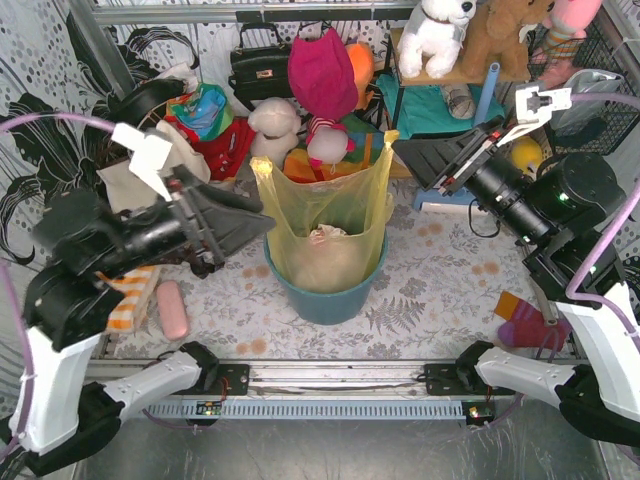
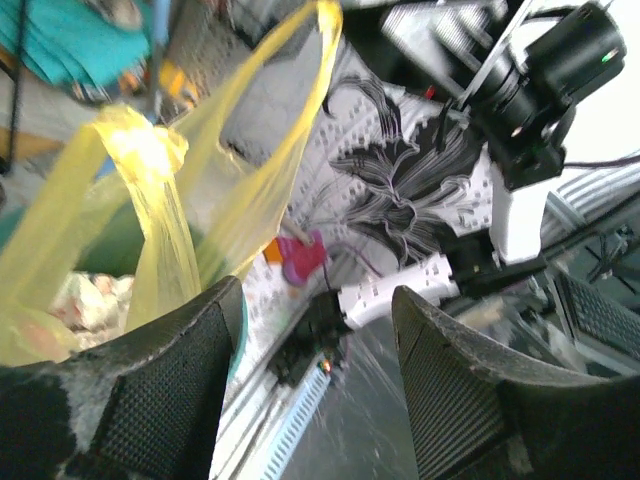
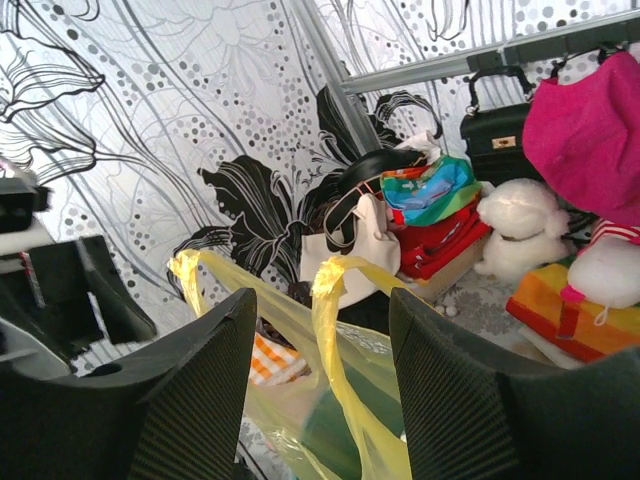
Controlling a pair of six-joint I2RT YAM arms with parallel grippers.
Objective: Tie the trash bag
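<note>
**Left pincer and right pincer, both spread and empty, flank the untied trash bag**

Near edge: both arms reach in from the front rail of the worktop. A pink bar lies by the left arm, and a purple-and-orange sock-like item by the right.

Centre: the yellow bag lines the teal bin, with crumpled paper visible inside. The left handle and right handle stand upright and apart. Each is just beside a pincer, and neither is gripped.

Risks, as judged: the thin film may slip or tear if pinched at its edge. A sideways pull could tip the light bin or lift the liner out. Knotting brings the two arms close together, so they may collide.

Far: a white plush, a magenta fabric item and a black handbag crowd the space directly behind the bin, leaving little room to swing a handle backward.
</note>
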